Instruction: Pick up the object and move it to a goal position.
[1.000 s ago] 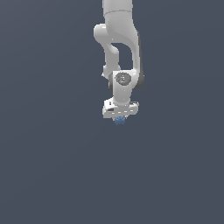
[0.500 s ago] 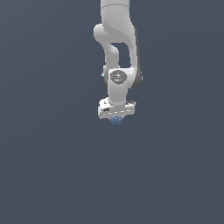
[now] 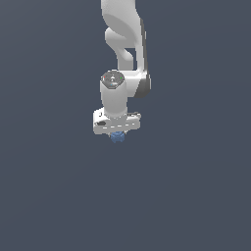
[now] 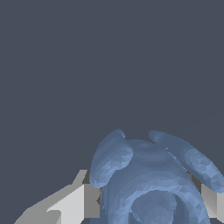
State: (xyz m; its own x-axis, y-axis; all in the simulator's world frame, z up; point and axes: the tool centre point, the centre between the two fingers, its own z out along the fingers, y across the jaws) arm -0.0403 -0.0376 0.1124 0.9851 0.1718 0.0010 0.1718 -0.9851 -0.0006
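The object is a tiny lumpy thing, mottled light and dark blue. In the exterior view it peeks out just below the white gripper, held up over the plain dark grey ground. The wrist view shows the object large and close between the two grey fingers, which press on it from both sides. The gripper is shut on it. The fingertips are hidden behind the gripper body in the exterior view.
The white arm comes down from the top of the exterior view. Plain dark grey ground lies all around, with no other objects in view.
The arm with the object has shifted slightly toward the exterior view's left. The grip on the object is unchanged.
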